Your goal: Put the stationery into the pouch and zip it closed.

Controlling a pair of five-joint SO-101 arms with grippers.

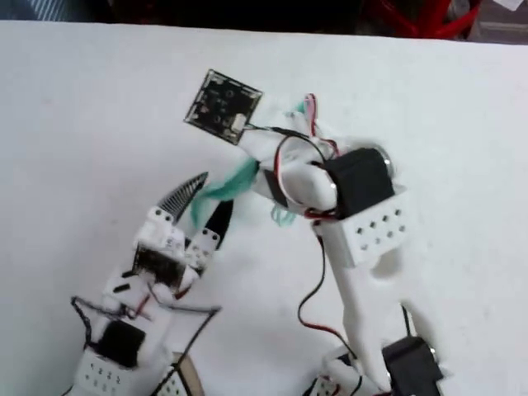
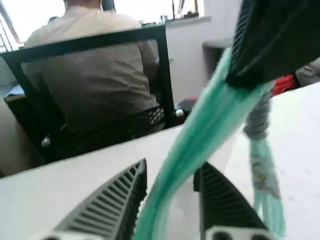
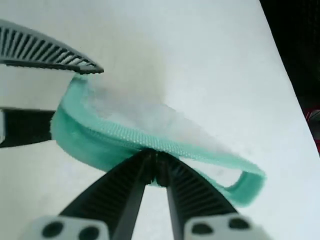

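Teal fabric zip pouch (image 3: 90,145) hangs over the middle of the white table (image 1: 82,124), left pincer (image 1: 216,191) open around its end, right pincer (image 3: 155,157) pinched shut on the zip; best hold left taut, drag right straight.

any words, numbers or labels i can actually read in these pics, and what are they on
No text can be read in any of the three views.
Circuit board: it has small marks, but they are too small and blurred to read.
Pouch: no print shows on its green fabric or along its zip.
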